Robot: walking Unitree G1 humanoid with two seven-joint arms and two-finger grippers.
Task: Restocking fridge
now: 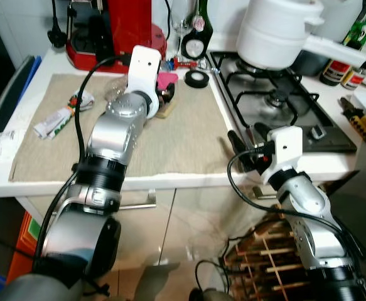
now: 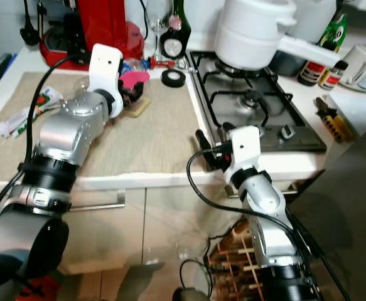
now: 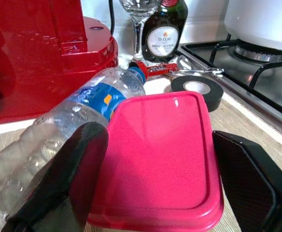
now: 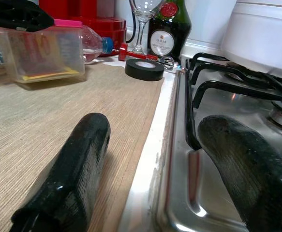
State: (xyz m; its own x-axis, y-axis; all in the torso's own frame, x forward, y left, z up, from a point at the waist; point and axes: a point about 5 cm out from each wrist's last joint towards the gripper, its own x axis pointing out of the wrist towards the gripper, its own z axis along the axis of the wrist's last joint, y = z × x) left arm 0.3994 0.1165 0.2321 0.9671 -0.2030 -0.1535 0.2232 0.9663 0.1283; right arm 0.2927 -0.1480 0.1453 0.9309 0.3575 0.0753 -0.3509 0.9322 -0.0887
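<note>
A clear food container (image 4: 44,50) with a pink lid (image 3: 160,145) stands on the beige mat (image 1: 170,144) at the back of the counter. My left gripper (image 1: 166,95) hangs just over it, open, one finger (image 3: 78,164) on each side of the lid. A plastic water bottle (image 3: 95,96) with a blue cap lies right behind the container. At the counter's front edge beside the gas hob (image 1: 277,100) is my right gripper (image 1: 242,143), open, low over the mat's edge, with nothing between its fingers (image 4: 68,169).
A red coffee machine (image 1: 113,31), a wine glass (image 3: 140,19) and a dark bottle (image 3: 162,31) line the back wall. A black tape roll (image 1: 196,78) lies by the hob. A white pot (image 1: 277,34) sits on the burner. A tube (image 1: 57,121) lies left on the mat.
</note>
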